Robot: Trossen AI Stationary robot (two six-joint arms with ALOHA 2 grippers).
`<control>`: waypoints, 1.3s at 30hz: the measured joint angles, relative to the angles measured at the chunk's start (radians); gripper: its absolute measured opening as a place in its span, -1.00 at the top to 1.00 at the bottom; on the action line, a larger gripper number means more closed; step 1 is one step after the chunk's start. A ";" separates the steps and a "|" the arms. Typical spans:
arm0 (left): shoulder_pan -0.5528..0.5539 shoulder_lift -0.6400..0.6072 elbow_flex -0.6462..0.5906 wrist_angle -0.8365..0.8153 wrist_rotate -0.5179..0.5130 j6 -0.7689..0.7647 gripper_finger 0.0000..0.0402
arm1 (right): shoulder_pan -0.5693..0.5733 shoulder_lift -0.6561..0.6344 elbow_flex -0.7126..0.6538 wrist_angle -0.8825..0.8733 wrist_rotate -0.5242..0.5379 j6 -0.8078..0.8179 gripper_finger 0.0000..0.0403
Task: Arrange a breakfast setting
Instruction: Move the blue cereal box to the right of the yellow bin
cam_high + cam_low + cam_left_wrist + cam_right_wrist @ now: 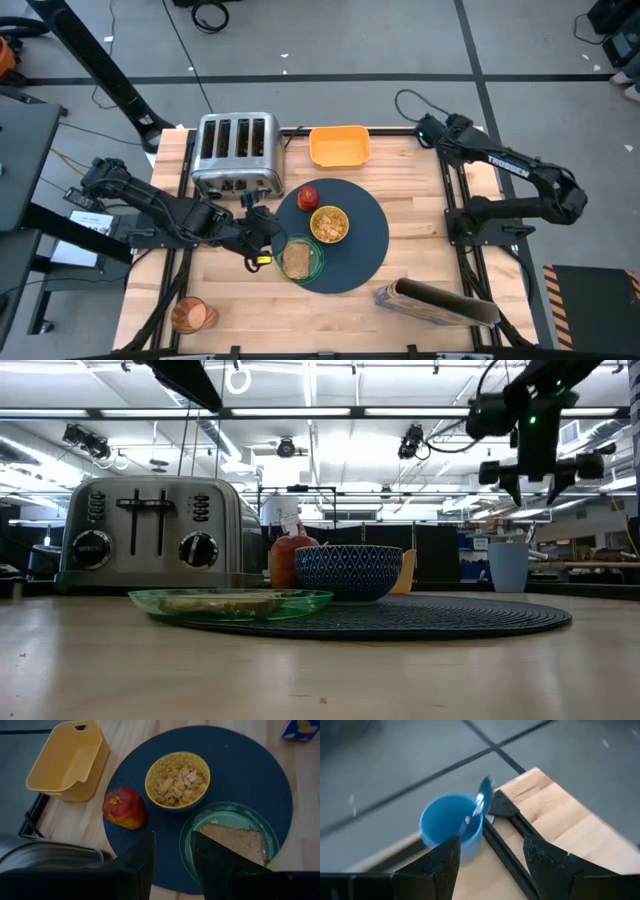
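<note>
The left end effector [262, 243], fingers apart and holding nothing, hovers high at the mat's [370, 250] edge, just beside the green plate [312, 262] carrying the toast slice [296, 260]. On the mat, the cereal bowl [330, 224] holds flakes, with the red apple [308, 197] beside it. The right end effector [490, 857], fingers apart and empty, hovers over the counter's [420, 200] far corner above a blue cup [451, 822] with a spoon [481, 800] in it. A yellow bin [340, 146] and toaster [236, 150] line the far edge; an amber cup [192, 314] lies near the front corner.
</note>
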 joint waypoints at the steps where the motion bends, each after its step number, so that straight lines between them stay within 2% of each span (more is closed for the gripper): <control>1: 0.000 0.000 0.000 0.013 0.000 0.007 0.34 | 0.026 -0.012 0.008 -0.027 -0.001 -0.034 -0.09; 6: 0.006 -0.005 0.000 0.111 -0.001 0.118 0.34 | 0.156 -0.014 0.091 -0.231 0.002 -0.088 -0.06; 10: 0.030 -0.010 0.007 0.197 0.001 0.214 0.34 | 0.231 0.036 0.190 -0.372 -0.006 -0.041 -0.05; 12: 0.052 -0.014 0.028 0.225 -0.001 0.258 0.34 | 0.237 0.075 0.237 -0.414 -0.044 -0.012 -0.05; 15: 0.093 -0.014 0.058 0.224 0.000 0.330 0.34 | 0.197 0.136 0.269 -0.419 -0.087 0.027 -0.05; 19: 0.159 -0.014 0.085 0.225 -0.002 0.414 0.34 | 0.112 0.192 0.269 -0.401 -0.143 0.179 -0.05; 29: 0.270 -0.050 0.087 0.224 0.035 0.423 0.34 | -0.098 0.239 0.268 -0.372 -0.181 0.420 -0.05; 34: 0.328 -0.054 0.087 0.254 0.043 0.476 0.34 | -0.144 0.245 0.268 -0.287 -0.181 0.467 -0.05; 39: 0.399 -0.050 0.087 0.351 0.119 0.551 0.34 | -0.149 0.324 0.268 -0.264 -0.202 0.492 -0.01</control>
